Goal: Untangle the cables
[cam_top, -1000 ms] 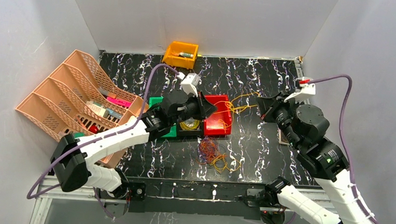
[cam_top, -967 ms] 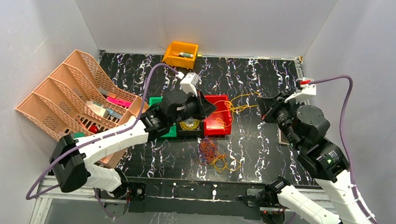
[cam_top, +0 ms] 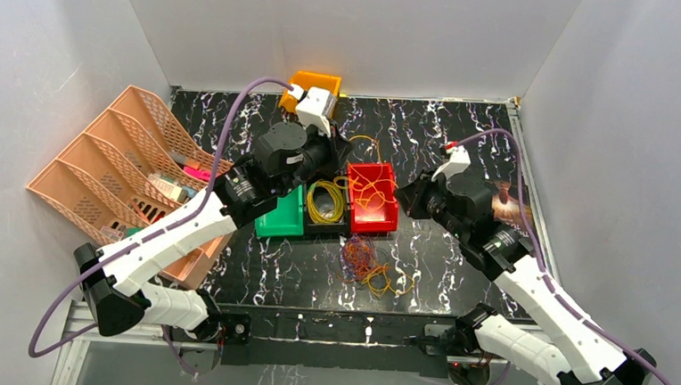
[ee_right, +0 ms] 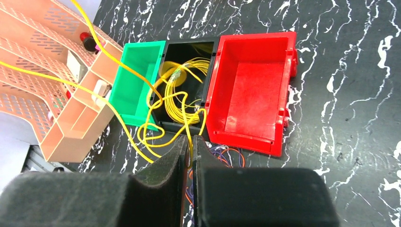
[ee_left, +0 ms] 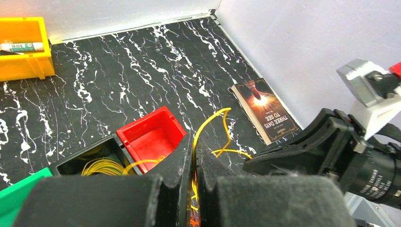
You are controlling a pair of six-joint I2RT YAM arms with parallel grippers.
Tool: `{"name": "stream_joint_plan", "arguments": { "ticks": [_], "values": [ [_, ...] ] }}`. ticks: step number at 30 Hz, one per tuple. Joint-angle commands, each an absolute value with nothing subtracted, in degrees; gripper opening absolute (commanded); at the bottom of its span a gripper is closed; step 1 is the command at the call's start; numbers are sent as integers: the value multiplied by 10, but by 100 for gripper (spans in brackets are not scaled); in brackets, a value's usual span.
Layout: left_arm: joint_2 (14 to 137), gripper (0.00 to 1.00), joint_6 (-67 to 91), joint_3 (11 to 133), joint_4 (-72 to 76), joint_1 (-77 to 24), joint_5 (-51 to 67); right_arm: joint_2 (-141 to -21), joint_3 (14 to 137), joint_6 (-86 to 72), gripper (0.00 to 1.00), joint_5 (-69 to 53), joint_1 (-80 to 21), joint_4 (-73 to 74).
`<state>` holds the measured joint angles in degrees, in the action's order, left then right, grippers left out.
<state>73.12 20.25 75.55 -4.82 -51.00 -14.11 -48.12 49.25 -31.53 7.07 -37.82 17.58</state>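
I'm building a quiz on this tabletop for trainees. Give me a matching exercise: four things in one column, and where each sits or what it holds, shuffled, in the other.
1. small orange plastic bin
2. black plastic bin
3. paperback book
4. tangled bunch of purple and orange wires

A. flat on the black marbled table, by its right edge
B. loose, on the near side of the red plastic bin
C. holds a white tube
D. holds coiled yellow wire

Pairs: 1-C, 2-D, 3-A, 4-B
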Motion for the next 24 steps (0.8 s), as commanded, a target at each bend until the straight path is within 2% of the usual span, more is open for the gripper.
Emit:
{"name": "stream_joint_plan", "arguments": {
  "ticks": [1, 4, 12, 24],
  "values": [
    [718, 0, 185, 782, -45, -507, -131, -494, 483, -333, 16, 61, -375, 82],
    [712, 0, 185, 780, -44, -508, -135, -507, 472, -338, 17, 68, -375, 64],
    [698, 0, 184, 786, -41, -507, -133, -544, 454, -356, 31, 66, -374, 38],
    [705, 0, 175, 809, -56, -507, -161, -583, 441, -363, 40, 47, -375, 11]
  ]
}}
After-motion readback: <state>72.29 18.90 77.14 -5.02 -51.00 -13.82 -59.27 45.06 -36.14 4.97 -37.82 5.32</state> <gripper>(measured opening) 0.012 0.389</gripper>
